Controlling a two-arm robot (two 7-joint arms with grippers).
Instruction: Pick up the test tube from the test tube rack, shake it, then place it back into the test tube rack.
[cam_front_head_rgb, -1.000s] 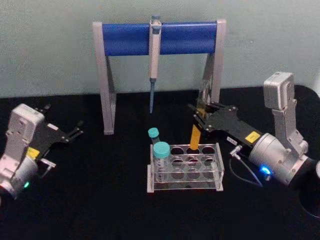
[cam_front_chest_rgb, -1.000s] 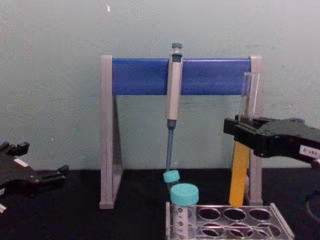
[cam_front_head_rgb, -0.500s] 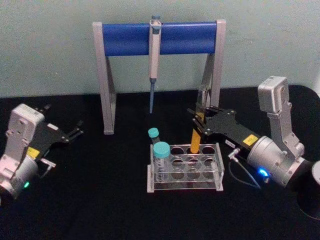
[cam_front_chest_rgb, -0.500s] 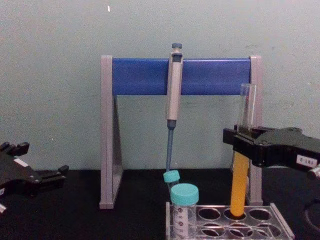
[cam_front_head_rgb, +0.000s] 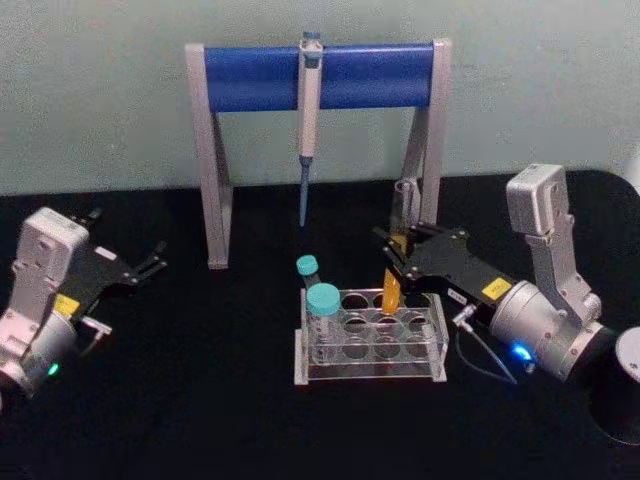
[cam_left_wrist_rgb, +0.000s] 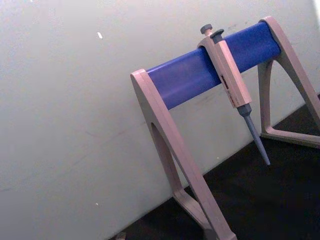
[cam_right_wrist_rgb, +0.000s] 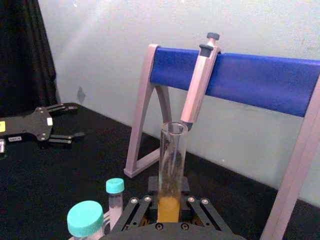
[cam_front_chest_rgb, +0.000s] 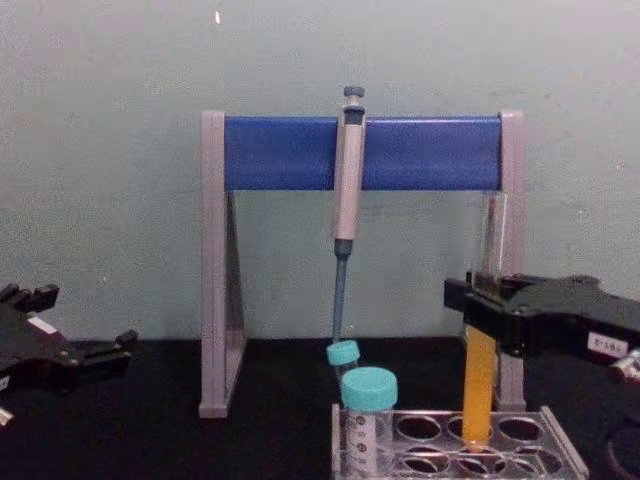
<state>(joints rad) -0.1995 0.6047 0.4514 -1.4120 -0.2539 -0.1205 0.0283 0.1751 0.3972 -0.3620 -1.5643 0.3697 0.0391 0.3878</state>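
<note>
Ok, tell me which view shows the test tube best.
Chest view: the test tube stands side-on, full length, held by the right hand, tip inside the test tube rack. Head view foreshortens it; right wrist view cuts off its lower end.

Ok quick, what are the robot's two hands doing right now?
Left hand: open, empty, at the left.
Right hand: shut on the test tube, its bottom in the test tube rack.
</note>
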